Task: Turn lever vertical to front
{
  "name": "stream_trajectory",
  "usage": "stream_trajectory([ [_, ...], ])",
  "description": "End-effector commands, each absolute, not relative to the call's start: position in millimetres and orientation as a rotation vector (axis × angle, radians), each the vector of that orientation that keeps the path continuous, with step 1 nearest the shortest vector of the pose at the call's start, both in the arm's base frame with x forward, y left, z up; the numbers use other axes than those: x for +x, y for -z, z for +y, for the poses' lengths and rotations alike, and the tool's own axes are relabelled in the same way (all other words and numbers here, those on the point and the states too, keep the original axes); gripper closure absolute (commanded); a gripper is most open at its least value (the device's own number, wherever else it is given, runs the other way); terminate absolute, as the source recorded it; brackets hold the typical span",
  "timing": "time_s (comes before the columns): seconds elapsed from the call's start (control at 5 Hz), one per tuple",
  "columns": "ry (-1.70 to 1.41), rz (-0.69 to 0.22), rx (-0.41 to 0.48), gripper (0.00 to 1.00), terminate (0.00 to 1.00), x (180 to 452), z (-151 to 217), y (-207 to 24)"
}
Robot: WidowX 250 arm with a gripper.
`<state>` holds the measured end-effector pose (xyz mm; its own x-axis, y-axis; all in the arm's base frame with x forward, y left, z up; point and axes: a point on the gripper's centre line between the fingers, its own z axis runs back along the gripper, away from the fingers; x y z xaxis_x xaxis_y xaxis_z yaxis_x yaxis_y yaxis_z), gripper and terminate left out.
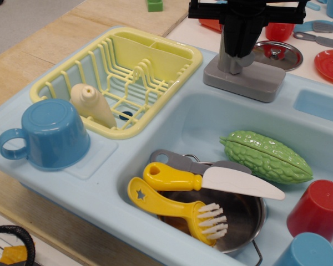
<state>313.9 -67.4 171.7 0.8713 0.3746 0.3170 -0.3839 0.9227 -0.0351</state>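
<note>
The grey toy tap stands on its rectangular grey base (254, 82) at the back edge of the light-blue sink (172, 124). My black gripper (241, 49) hangs from above right over the tap column (227, 62) and hides most of it. The short grey lever (247, 59) pokes out just below the fingertips, toward the front right, touching them. The fingers read as one dark mass with no gap, so the gripper looks shut, with nothing held.
A yellow dish rack (155, 55) with a cream bottle (91, 105) is at the left, with a blue cup (50, 133) in front of it. In the basin lie a green gourd (266, 157), a knife (211, 180), a brush (177, 210) and a steel pot (244, 221). A steel lid (277, 52) is behind the tap.
</note>
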Motion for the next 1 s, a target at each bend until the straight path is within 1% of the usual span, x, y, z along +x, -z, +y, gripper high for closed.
stream_trajectory([
  [0.0,-0.465,-0.328,0.007,1.00,0.00,312,-59,-181],
  [0.2,-0.518,-0.291,-0.019,1.00,0.00,301,-57,-171],
  [0.4,-0.541,-0.268,-0.036,1.00,0.00,297,-56,-166],
  [0.6,-0.561,-0.215,-0.051,1.00,0.00,298,-55,-159],
  [0.8,-0.605,-0.194,-0.030,1.00,0.00,289,-56,-165],
])
